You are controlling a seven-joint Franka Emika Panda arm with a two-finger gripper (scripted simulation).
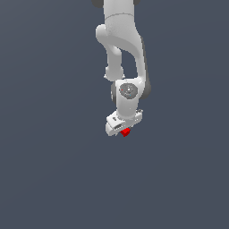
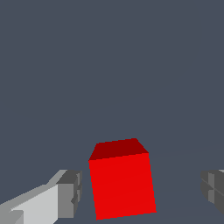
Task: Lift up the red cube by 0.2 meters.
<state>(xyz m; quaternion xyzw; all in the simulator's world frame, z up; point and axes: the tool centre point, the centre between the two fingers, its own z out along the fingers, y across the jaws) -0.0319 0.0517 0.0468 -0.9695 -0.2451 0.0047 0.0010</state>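
The red cube (image 2: 121, 183) is a small plain bright red block on the dark grey surface. In the wrist view it sits between my two fingers, with a gap on each side; one grey pad (image 2: 70, 194) is closer to it than the other (image 2: 213, 190). My gripper (image 2: 141, 192) is open around the cube and does not touch it. In the exterior view the white gripper (image 1: 124, 127) points down, and only a corner of the cube (image 1: 125, 132) peeks out below the hand. The fingertips are hidden there.
The white arm (image 1: 123, 40) comes down from the top of the exterior view. The plain dark grey surface (image 1: 53, 170) fills everything around it. No other objects are in view.
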